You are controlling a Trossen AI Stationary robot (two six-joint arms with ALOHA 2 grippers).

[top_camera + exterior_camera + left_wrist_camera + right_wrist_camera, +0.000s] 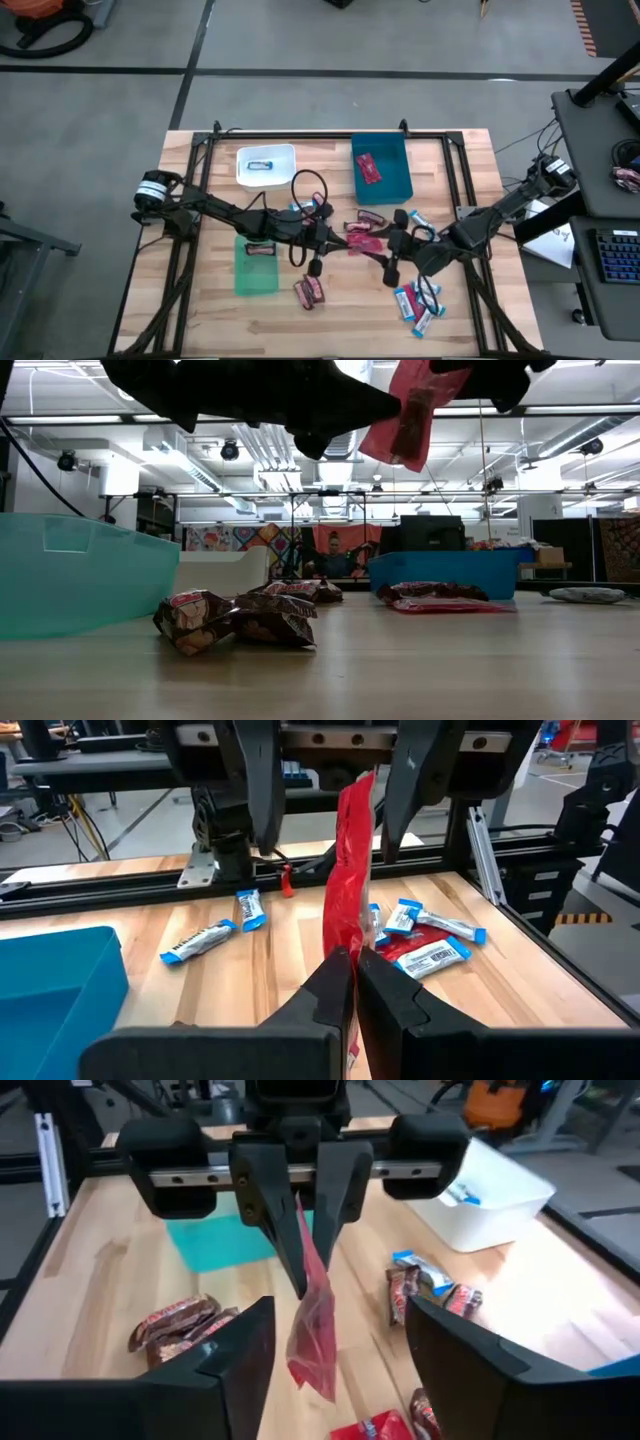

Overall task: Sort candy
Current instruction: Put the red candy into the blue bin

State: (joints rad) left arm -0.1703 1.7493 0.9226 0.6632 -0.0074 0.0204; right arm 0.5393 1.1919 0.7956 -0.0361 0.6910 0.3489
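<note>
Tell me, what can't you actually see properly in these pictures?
- Print on the red packet pinched in the left claw: edge-on in the left wrist view, too small from above.
- Contents of the green bin: its wall hides them in the low view.
- Person's hands in the low view: too far away.

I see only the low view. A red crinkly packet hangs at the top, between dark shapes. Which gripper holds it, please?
Observer: The left gripper is shut on the red crinkly packet, pinching one end of it.
Operator: And the right gripper, does it grip also?
Observer: No. The right gripper is open, with its fingers on either side of the packet, apart from it.
Operator: I see the blue plastic bin only from the side. What lies inside?
Observer: The blue plastic bin holds another red packet, and nothing else that the high view shows.
</note>
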